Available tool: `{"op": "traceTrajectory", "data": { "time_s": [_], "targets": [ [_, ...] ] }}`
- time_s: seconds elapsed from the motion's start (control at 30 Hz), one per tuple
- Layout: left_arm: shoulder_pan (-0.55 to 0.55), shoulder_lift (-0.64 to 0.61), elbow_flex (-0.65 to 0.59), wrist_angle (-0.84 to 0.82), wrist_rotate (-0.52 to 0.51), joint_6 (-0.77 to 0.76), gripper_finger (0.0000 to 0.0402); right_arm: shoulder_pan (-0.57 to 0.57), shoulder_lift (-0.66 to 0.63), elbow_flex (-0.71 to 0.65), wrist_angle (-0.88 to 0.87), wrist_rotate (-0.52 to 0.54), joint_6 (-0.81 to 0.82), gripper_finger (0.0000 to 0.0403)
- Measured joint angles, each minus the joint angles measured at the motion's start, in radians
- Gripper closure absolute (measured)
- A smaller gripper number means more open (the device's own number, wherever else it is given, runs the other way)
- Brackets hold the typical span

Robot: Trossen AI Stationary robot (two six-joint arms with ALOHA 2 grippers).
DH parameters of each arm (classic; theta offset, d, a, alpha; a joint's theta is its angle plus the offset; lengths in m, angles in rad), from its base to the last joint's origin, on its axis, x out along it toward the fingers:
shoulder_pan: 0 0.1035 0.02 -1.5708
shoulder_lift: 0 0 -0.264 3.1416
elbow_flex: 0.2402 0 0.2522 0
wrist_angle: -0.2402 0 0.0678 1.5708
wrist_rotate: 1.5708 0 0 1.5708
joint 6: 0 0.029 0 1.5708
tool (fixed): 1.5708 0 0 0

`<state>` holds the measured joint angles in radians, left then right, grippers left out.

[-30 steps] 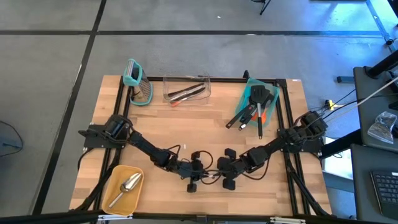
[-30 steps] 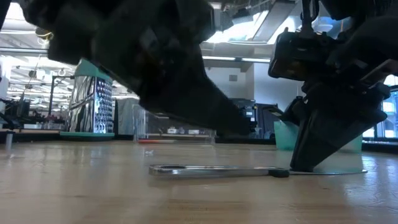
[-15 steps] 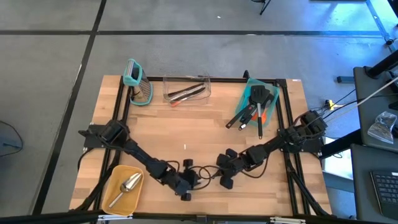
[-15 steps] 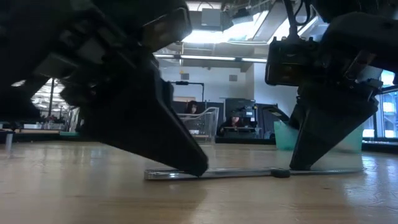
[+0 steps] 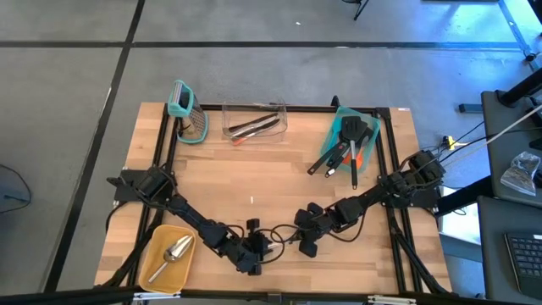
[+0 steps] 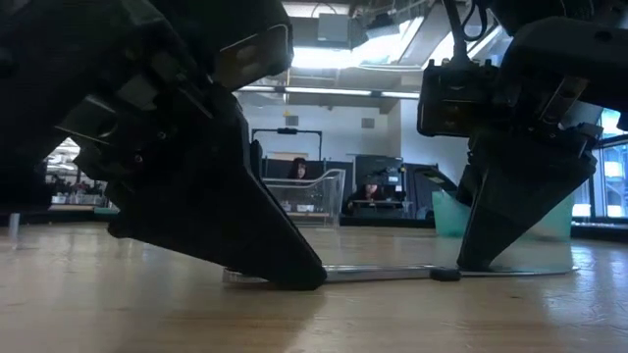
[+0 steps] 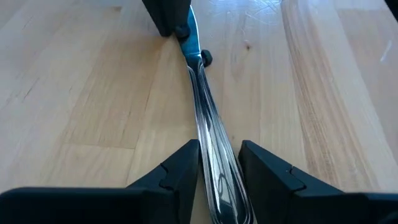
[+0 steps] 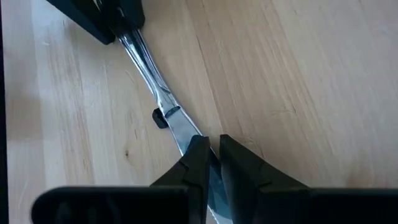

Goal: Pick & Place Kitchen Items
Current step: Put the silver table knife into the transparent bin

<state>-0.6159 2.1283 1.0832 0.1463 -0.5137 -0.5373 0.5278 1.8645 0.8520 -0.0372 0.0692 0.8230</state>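
Fig.: left gripper (image 7: 219, 180) straddling knife (image 7: 202, 106) handle, fingers apart; right gripper (image 8: 210, 163) clenching blade end. Advice: centre handle btwn fingers before closing.

Between my left claw (image 7: 219, 171) fingers I see a polished, mirror-bright metal knife (image 7: 205, 118) lying on the tabletop (image 7: 81, 87), pale wood with a smooth satin grain. My right claw (image 8: 209, 163) fingers look matt black plastic where they pinch its glossy blade.

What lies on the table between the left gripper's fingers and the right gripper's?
A silver metal knife spans that stretch: the left gripper straddles its handle, and the right gripper pinches its blade. Both wrist views show it.
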Motion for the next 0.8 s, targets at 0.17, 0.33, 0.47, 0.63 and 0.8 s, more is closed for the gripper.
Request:
{"op": "traceTrajectory", "data": {
  "time_s": [0.17, 0.33, 0.47, 0.63, 0.8],
  "targets": [
    [0.01, 0.003, 0.002, -0.012, 0.01, -0.031, 0.0282, 0.0, 0.0, 0.0, 0.001, 0.002, 0.0, 0.036],
    [0.027, -0.001, 0.002, -0.038, 0.056, -0.079, 0.0322, 0.002, 0.0, -0.003, 0.025, 0.013, -0.07, 0.036],
    [0.027, -0.001, 0.002, -0.039, 0.056, -0.086, 0.0335, 0.003, 0.017, -0.003, 0.075, 0.012, -0.132, 0.0354],
    [0.028, -0.001, 0.002, -0.038, 0.059, -0.116, 0.0329, 0.016, -0.035, -0.014, 0.08, -0.007, -0.23, 0.033],
    [0.034, -0.001, 0.002, -0.026, 0.083, -0.142, 0.0328, 0.028, -0.02, -0.013, 0.098, 0.0, -0.285, 0.0287]
  ]
}}
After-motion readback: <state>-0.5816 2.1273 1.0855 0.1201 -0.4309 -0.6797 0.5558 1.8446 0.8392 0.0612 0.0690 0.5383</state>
